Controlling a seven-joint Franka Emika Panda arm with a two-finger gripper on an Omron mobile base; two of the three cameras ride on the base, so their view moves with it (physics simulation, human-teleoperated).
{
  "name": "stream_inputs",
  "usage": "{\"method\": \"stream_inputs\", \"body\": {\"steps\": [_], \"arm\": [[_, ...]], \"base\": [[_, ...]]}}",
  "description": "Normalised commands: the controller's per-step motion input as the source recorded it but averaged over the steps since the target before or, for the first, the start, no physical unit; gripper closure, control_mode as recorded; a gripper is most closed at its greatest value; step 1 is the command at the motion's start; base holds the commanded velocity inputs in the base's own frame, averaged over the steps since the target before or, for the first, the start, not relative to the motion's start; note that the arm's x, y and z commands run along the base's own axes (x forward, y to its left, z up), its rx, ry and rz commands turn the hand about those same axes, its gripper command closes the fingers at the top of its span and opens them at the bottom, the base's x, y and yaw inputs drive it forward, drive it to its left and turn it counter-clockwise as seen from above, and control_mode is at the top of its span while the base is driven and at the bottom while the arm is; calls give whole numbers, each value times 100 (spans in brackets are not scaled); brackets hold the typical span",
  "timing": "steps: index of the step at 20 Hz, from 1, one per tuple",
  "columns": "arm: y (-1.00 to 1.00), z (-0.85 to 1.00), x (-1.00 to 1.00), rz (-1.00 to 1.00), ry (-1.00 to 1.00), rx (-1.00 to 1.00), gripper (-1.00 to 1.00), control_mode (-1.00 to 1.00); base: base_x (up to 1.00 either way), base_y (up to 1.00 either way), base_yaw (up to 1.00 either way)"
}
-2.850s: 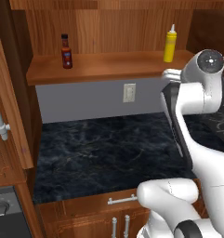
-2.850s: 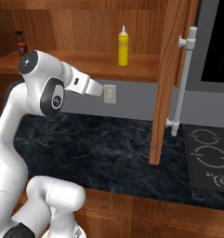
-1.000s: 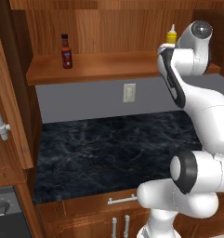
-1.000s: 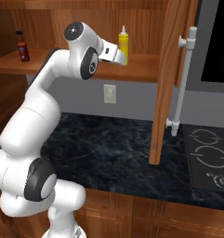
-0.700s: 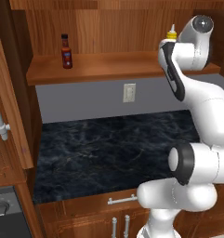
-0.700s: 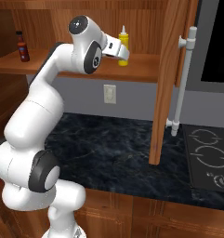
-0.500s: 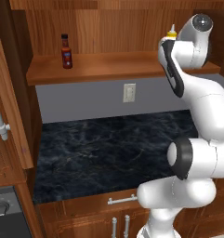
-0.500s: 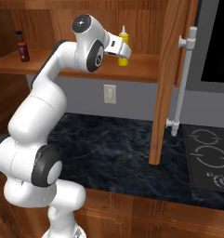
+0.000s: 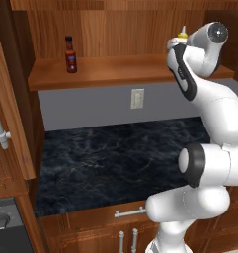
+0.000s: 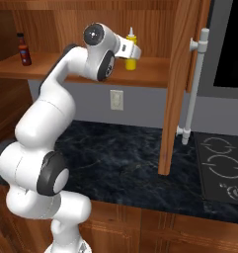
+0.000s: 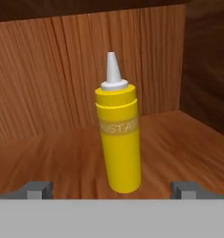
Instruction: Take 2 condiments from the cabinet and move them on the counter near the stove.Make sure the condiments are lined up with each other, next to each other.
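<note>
The yellow squeeze bottle (image 11: 119,139) with a white nozzle stands upright on the cabinet shelf (image 10: 86,70), at its right end. My gripper (image 11: 112,189) is open right in front of it, one fingertip (image 11: 36,189) to each side of its base and not touching it. From the right base view, the hand (image 10: 126,49) covers the bottle's (image 10: 132,63) middle. The dark red sauce bottle (image 9: 70,54) stands at the shelf's (image 9: 120,69) left end, also seen as a small bottle (image 10: 24,50) in the right base view. The counter (image 9: 115,158) lies below, with the stove (image 10: 221,165) to its right.
The open cabinet door (image 10: 182,74) with its grey bar handle (image 10: 194,84) hangs over the counter (image 10: 120,153) between shelf and stove. Another open door (image 9: 9,99) stands at the left. A wall outlet (image 9: 137,98) sits under the shelf. A black microwave front (image 10: 231,44) is above the stove.
The arm has risen and carried the hand to the right end of the shelf, up to the yellow bottle. The jaws have stayed open. Both bottles stand where they were.
</note>
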Motion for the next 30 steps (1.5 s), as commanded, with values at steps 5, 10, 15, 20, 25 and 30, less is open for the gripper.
{"method": "stream_inputs", "body": {"steps": [5,10,15,20,25,30], "arm": [[-2,0,3,2,-1,0,-100,-100],[-3,0,0,0,5,0,-100,-100],[-1,0,10,0,5,0,-100,-100],[0,0,19,0,6,0,-100,-100],[-1,0,18,0,2,0,-100,-100],[-6,0,14,0,1,0,-100,-100]], "base": [[0,0,0],[0,0,0],[0,0,0],[0,0,0],[0,0,0],[0,0,0]]}}
